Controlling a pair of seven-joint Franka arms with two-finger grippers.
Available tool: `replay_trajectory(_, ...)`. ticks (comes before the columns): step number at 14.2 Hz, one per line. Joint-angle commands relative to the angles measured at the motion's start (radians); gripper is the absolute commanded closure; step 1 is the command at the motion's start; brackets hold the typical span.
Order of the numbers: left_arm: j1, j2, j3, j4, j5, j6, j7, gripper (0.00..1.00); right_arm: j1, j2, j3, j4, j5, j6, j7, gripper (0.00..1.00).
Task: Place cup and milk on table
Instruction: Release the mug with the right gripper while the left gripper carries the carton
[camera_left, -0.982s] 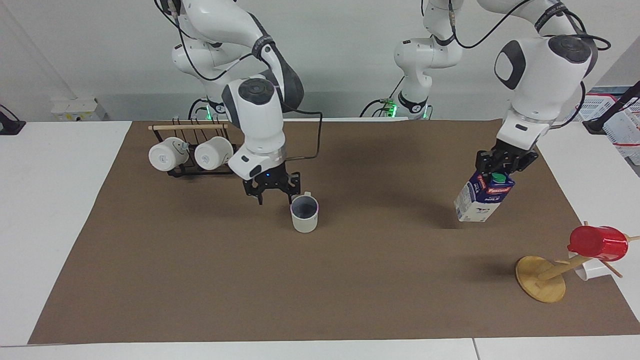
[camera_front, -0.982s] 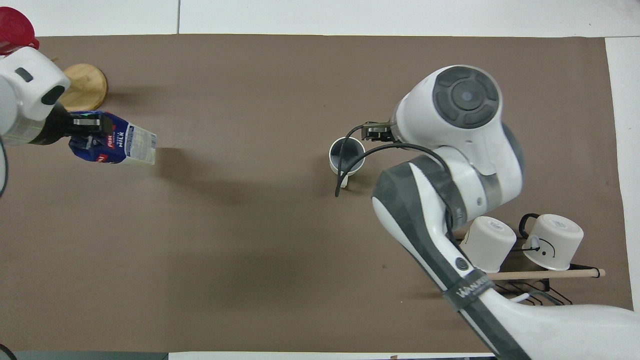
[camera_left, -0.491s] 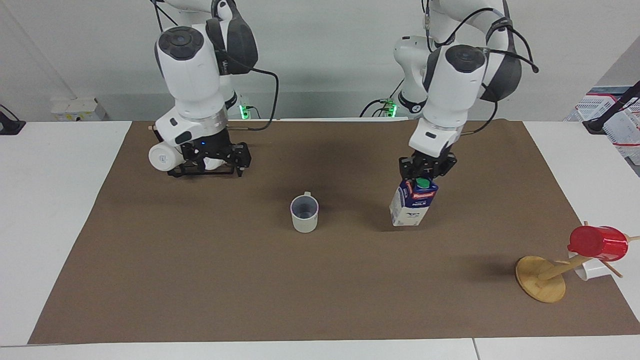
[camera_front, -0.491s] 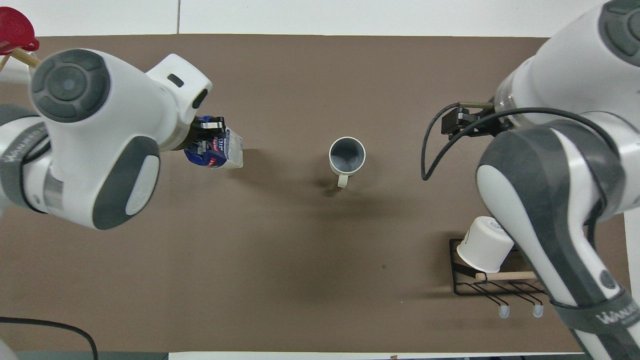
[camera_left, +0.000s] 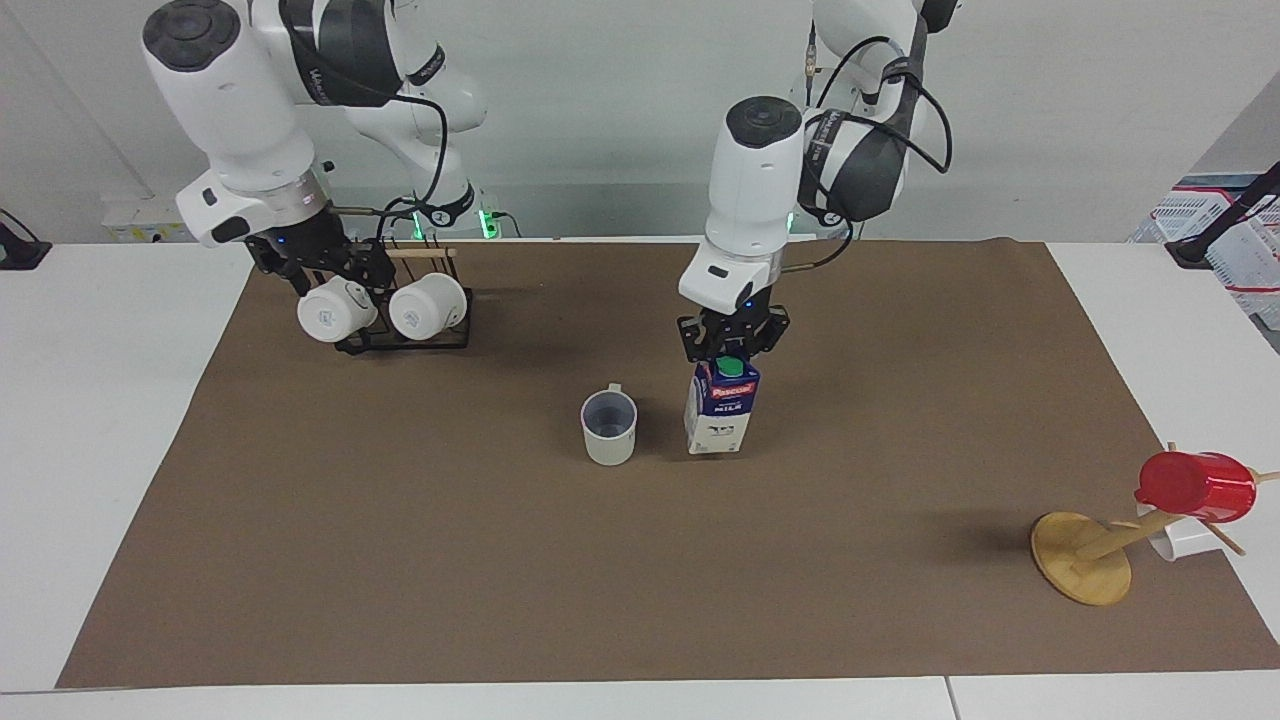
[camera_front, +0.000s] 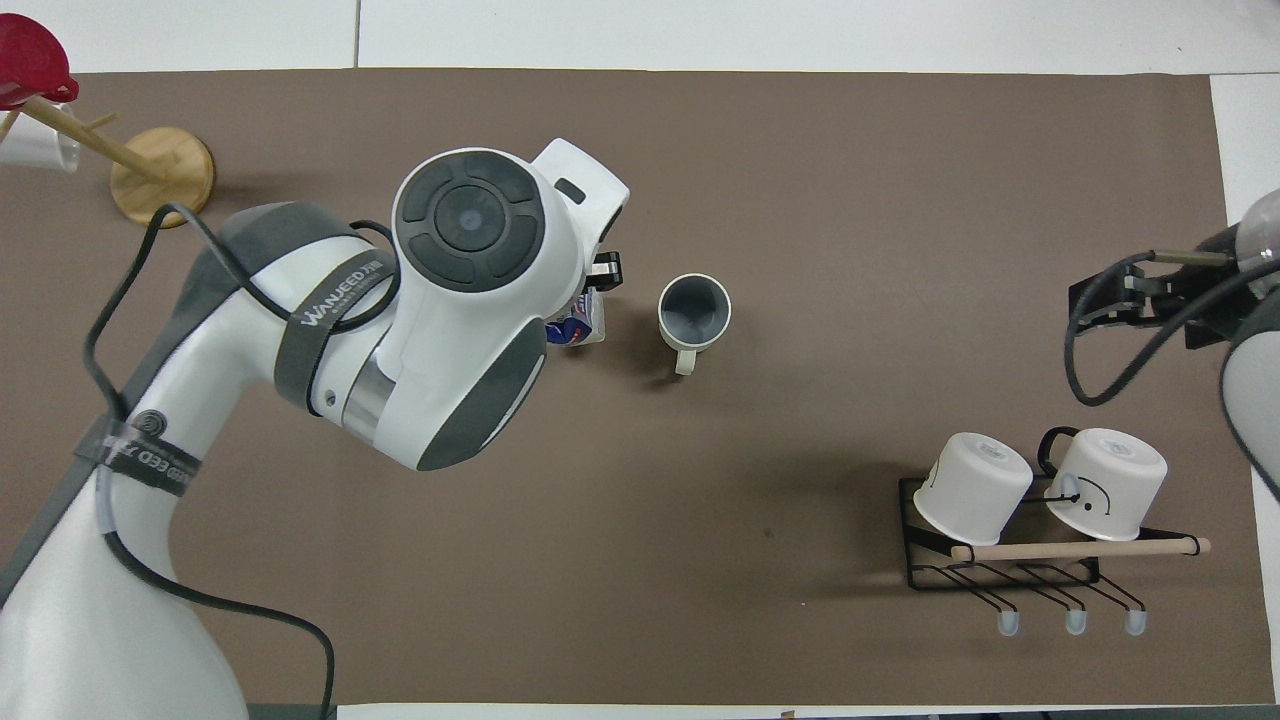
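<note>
While the cup already stands upright and free on the brown sheet near the middle of the tabletop, the milk is only now arriving: it is upright just beside the cup, toward the left arm's end, with the left gripper clamped on its top by the green cap. Whether its base fully rests on the sheet I cannot tell. By my judgement one half of the task is done, and what is left is for those jaws to bring the carton closer to the cup, set it down if it is not down already, let go and lift away.

Up over the wire rack near the robots, at the right arm's end, the right gripper hangs empty with its jaws wide.

Seen from overhead, the cup's grey-blue inside is empty. Two white mugs hang tipped on the rack; a red cup sits on the wooden stand.
</note>
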Motion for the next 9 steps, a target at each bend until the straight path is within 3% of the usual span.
replay_trajectory(1,-0.031,0.035,0.014,0.038,0.041,0.000,-0.028,1.00,-0.073,-0.049,0.011,-0.028,0.004,-0.028,-0.058,0.00)
replay_trajectory(5,-0.048,0.059,0.013,0.037,0.038,0.062,-0.092,1.00,-0.111,0.012,0.009,0.166,0.046,-0.199,-0.058,0.00)
replay_trajectory(9,-0.067,0.062,0.013,0.032,0.039,0.062,-0.105,1.00,-0.096,0.051,0.020,0.257,0.043,-0.214,-0.058,0.00)
